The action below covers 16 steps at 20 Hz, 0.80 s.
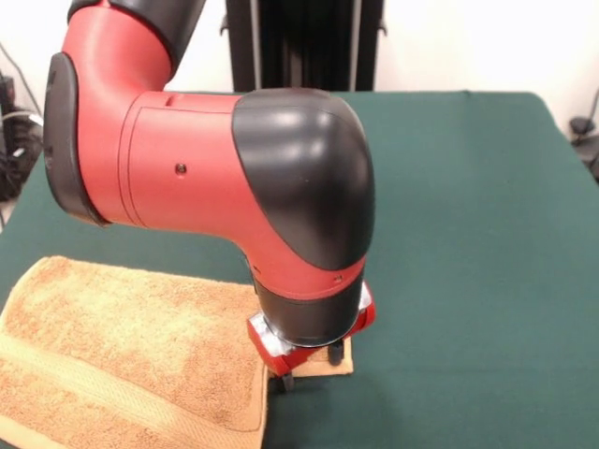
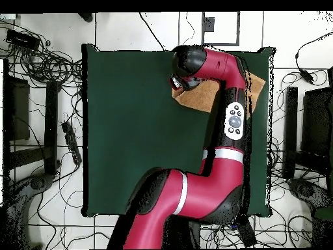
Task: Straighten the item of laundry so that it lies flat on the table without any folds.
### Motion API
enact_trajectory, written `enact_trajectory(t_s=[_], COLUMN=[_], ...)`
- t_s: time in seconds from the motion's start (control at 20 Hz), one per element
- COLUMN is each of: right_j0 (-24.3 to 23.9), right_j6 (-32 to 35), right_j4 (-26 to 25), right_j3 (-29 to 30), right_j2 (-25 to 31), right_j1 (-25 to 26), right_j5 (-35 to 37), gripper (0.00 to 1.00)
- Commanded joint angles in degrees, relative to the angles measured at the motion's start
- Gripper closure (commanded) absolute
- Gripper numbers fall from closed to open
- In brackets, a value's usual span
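The orange towel (image 1: 131, 351) lies at the left front part of the green table (image 1: 468, 234). At its right corner, the gripper (image 1: 312, 367) points down, its two dark fingers (image 1: 335, 354) wide open.

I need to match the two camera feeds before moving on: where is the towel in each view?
Front view: towel at lower left, its corner under the end effector.
Overhead view: towel at upper right, mostly hidden by the arm, near the table edge.
Shared landmark: the arm's black elbow above the towel corner.
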Motion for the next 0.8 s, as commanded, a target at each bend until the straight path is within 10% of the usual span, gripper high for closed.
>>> enact_trajectory(t_s=[0.05, 0.65, 0.7, 0.8], right_j0=[2.3, 2.5, 2.6, 2.7], right_j6=[9.9, 9.0, 9.5, 9.8], right_j4=[-5.8, -6.7, -6.9, -7.0], right_j3=[-0.1, -5.1, -5.9, -6.2], right_j2=[0.8, 1.7, 1.6, 1.5], right_j1=[13.1, 15.6, 15.9, 16.0], right_j5=[-3.3, 3.6, 4.6, 5.5], gripper=[0.0, 0.0, 1.0, 1.0])
